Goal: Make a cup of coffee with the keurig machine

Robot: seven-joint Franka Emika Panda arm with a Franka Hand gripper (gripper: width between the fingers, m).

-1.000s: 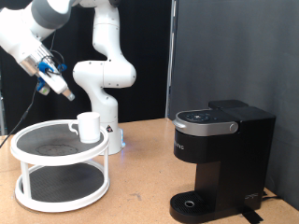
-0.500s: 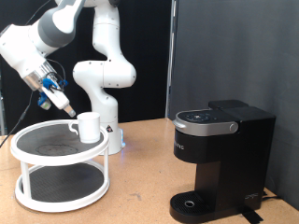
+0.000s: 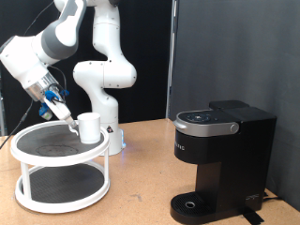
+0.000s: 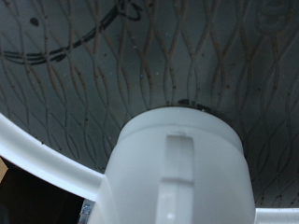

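The tool hangs just beside the cup, on the cup's exterior-view left side and slightly above its rim; whether its fingers are spread or closed I cannot tell, since neither view shows the tips clearly, and nothing shows between them. The cup stands upright on the top shelf of a white two-tier round rack, at the rack's right rim in the exterior view, and the rack sits near the desk's left edge. The coffee machine stands well apart, by the desk's right edge, lid shut, drip tray bare. The step in hand looks like reaching for the cup. To do it well, my read: line the fingers up across the wall or the handle, keep the approach level with the rim so the cup isn't knocked off the shelf edge, and close only once centred, since glazed ceramic is slippery and the cup sits close to the rack's rim. Cup's long axis is vertical, mouth up. In the wrist view the cup fills the lower middle of the frame and a raised strip, likely the handle, faces the camera, so the handle seems to point toward the tool; the exterior view shows it on the cup's left side.
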